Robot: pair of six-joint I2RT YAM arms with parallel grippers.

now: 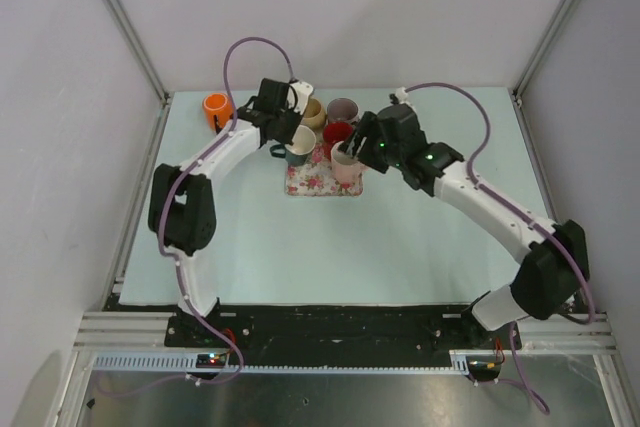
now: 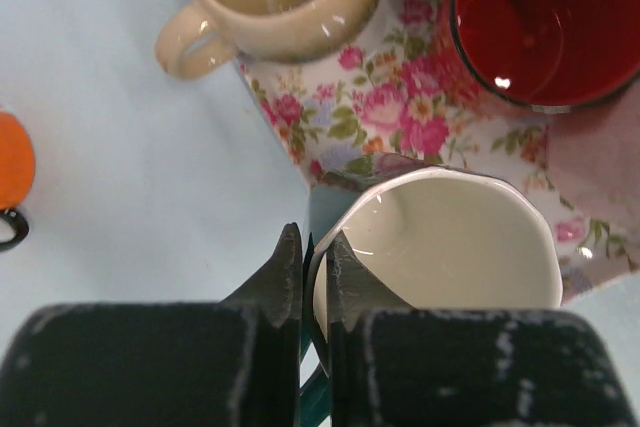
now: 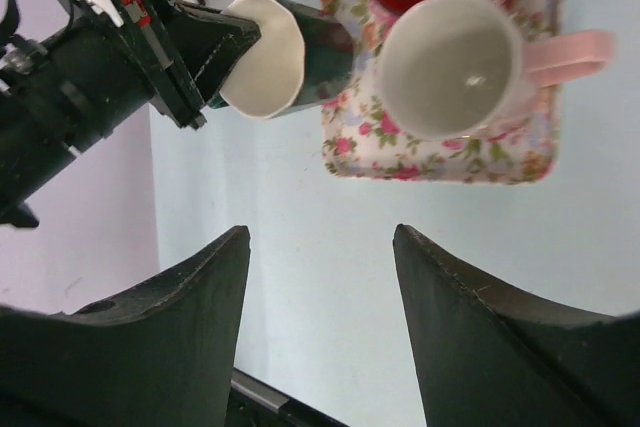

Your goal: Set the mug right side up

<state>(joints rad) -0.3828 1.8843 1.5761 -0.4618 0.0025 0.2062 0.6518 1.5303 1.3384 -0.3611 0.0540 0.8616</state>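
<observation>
Looking on from beside the rig, I see the dark green mug (image 1: 299,145) at the left edge of the floral tray (image 1: 305,185). It is tilted, with its white inside leaning in to the right, and I cannot tell whether its base touches anything. The left hand (image 2: 312,247) is clamped on its rim, one finger inside and one outside. The right hand (image 3: 320,234) hangs over the near part of the tray with its fingers wide apart, holding nothing.

The mug looks like glazed ceramic to me: stiff, slick, fairly heavy for so thin a pinch, and apt to chip against a neighbour. The rim grip should do for turning it, though I would expect it to swing about the pads. The teal handle (image 2: 312,399) just under the fingers is the other place to take hold.

For room, the worktop (image 1: 300,267) lies open toward the arms and to the left. The tray is crowded, with the pink mug (image 1: 346,165) just beside and the red mug (image 1: 337,133) and cream mug (image 1: 314,112) near behind. An orange mug (image 1: 216,107) stands well apart at the far left. Righting it leftward or nearward looks safest.
</observation>
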